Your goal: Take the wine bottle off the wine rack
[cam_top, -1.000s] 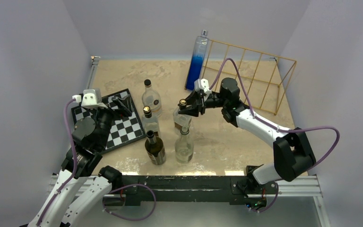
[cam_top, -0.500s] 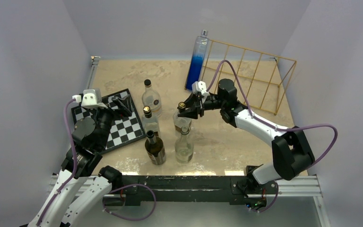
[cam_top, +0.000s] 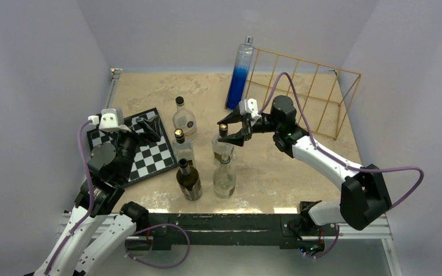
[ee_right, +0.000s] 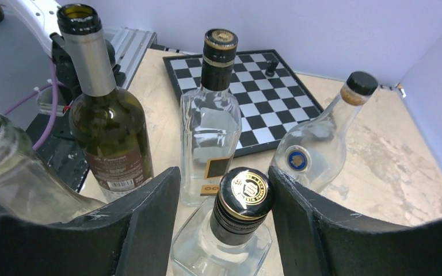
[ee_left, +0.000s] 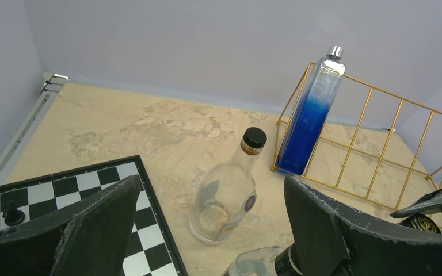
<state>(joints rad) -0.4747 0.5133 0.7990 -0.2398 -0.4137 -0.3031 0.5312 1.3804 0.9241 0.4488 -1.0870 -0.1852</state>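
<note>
Left jaws are gaping wide above the checkerboard [cam_top: 155,156], frame left. Right jaws are straddling, spread, a capped clear bottle [ee_right: 243,198], its base cut off. Upper right, the wine rack [cam_top: 308,61] is standing, a blue bottle [cam_top: 239,77] at its left end.

The right hand [ee_right: 223,172] is hanging open, its fingers flanking the gold-printed cap of a clear bottle [ee_right: 225,246] that is standing on the bench [ee_right: 380,155] before a green bottle [ee_right: 109,135] and a checkerboard [ee_right: 265,98].

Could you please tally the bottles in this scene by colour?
Clear bottles: 4
Dark green bottle: 1
Blue bottle: 1
Total: 6
</note>
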